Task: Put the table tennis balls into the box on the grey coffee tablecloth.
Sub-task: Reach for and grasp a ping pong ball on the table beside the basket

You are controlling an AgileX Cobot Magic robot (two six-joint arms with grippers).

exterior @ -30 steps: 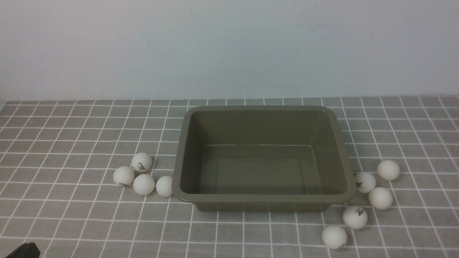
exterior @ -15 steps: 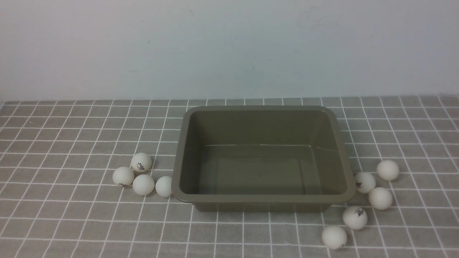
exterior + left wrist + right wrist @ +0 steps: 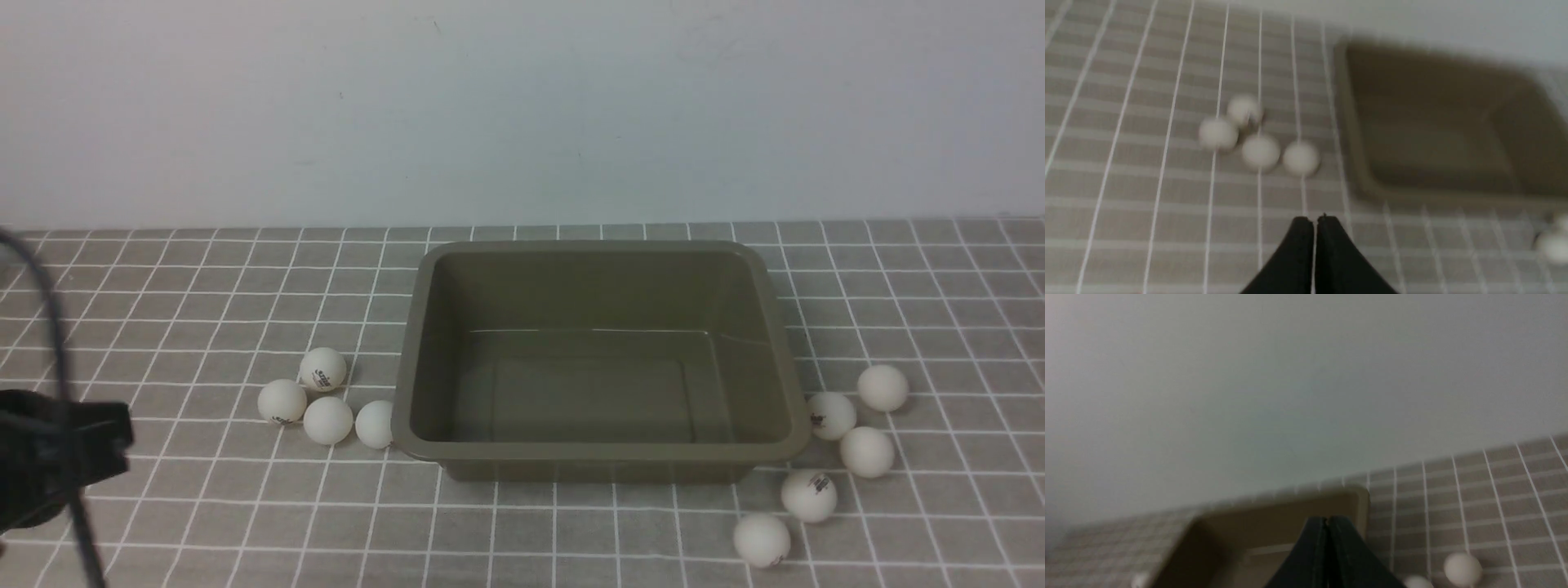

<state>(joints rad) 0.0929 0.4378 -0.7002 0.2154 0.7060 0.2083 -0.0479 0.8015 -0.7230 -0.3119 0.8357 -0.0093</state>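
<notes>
An olive-brown plastic box sits open-topped in the middle of the grey coffee tablecloth covering the table. Four white table tennis balls cluster just left of the box, and five more balls lie scattered by its right front corner. The left hand hangs over the cloth short of the left cluster, its fingers pressed together. The right hand is likewise closed, holding nothing.

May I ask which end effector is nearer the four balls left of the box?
Left: left end effector just short of the four balls; right end effector across the box.
</notes>
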